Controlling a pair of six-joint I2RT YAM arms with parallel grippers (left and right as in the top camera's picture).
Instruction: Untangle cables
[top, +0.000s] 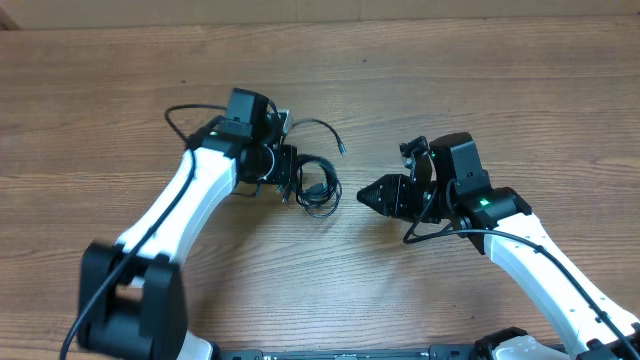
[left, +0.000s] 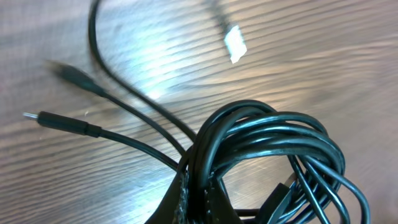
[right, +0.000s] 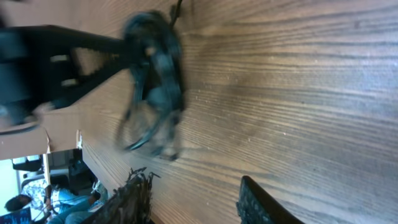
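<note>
A coiled bundle of thin black cables (top: 318, 187) hangs above the wooden table near the middle. My left gripper (top: 290, 172) is shut on strands at the bundle's left edge. In the left wrist view the coil (left: 267, 155) fills the lower right, pinched between my fingers (left: 198, 202). Loose ends with small plugs (left: 62, 121) trail to the left, and a silver tip (left: 235, 43) lies beyond. One free end (top: 341, 148) curves off to the upper right. My right gripper (top: 365, 195) is open and empty, just right of the bundle. The right wrist view shows the blurred bundle (right: 155, 87) ahead of the open fingers (right: 193, 199).
The wooden table (top: 480, 90) runs across the whole view. A thicker black arm wire (top: 185, 110) loops behind my left wrist, and another (top: 430, 232) hangs under my right wrist.
</note>
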